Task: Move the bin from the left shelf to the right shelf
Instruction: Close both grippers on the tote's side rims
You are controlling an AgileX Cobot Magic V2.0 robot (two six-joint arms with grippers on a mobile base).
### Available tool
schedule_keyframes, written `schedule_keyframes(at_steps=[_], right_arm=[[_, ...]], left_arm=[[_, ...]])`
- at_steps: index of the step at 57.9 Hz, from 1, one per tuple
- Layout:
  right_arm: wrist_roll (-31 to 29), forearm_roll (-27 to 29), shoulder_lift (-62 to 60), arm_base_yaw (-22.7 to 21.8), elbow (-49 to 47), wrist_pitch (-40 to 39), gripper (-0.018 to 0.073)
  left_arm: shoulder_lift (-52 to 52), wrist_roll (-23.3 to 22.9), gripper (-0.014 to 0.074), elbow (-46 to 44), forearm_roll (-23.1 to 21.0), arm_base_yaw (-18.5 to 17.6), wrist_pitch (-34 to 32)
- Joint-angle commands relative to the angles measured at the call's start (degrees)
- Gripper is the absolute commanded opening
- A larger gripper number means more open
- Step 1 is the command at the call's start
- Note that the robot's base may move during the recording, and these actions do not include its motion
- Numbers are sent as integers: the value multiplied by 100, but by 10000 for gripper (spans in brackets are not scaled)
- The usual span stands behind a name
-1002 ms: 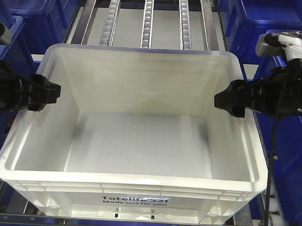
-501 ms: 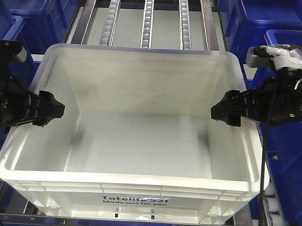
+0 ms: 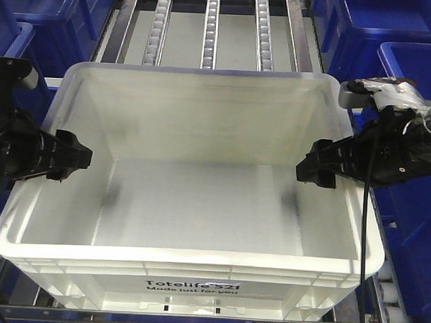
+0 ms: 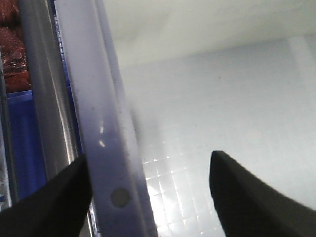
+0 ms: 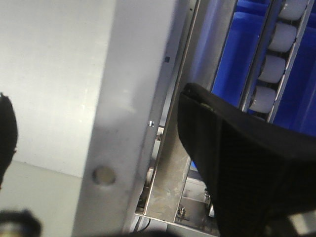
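Note:
The bin (image 3: 203, 118), a large white translucent crate with black print on its front side, sits empty on the roller shelf and fills the middle of the front view. My left gripper (image 3: 79, 157) is at the bin's left wall. In the left wrist view it (image 4: 148, 197) stands open, its black fingers (image 4: 54, 197) astride the bin's rim (image 4: 106, 138), one outside and one over the smooth floor. My right gripper (image 3: 309, 170) reaches over the right wall. It (image 5: 98, 148) is open too, with the rim (image 5: 128, 89) between its fingers (image 5: 237, 163).
Dark blue crates stand close on the left (image 3: 36, 13) and right (image 3: 409, 83) of the bin. Roller tracks (image 3: 211, 30) run back behind it. A steel shelf rail (image 4: 37, 98) lies just outside the left wall, and white rollers (image 5: 276, 64) and a metal bracket (image 5: 173, 187) outside the right wall.
The right gripper has slid left and a little down, further in over the bin's right wall. The left gripper moved slightly right and down a second ago and has since held still.

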Motion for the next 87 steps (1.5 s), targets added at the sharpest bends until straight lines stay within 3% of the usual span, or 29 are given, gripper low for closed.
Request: schedule_keyframes(at_steps=[1,54,64,80,84,87], right_arm=[[-4,59,-134,0,-189,-228,589],[-4,36,-134,0,-189,-186,561],[-4,36,-134,0,-189,-186,453],[-9,46,-134,0,-189,-182,76],[-15,53,-134,0,-189,-182,-3],[-35,61,-134,0,-189,-182,-13]], left_arm=[[-94,-40,481,-201,-41,-26,-277],[-90,-40,465,-201,65,-26,-97],[-90,-40,377,-201,65,-26,-108],[-90,-40,92,-201,49,-26,-189],[-90,-40,29,-201,13,-26,-207],[-90,-28,-9,-201,-31,-26,-231]])
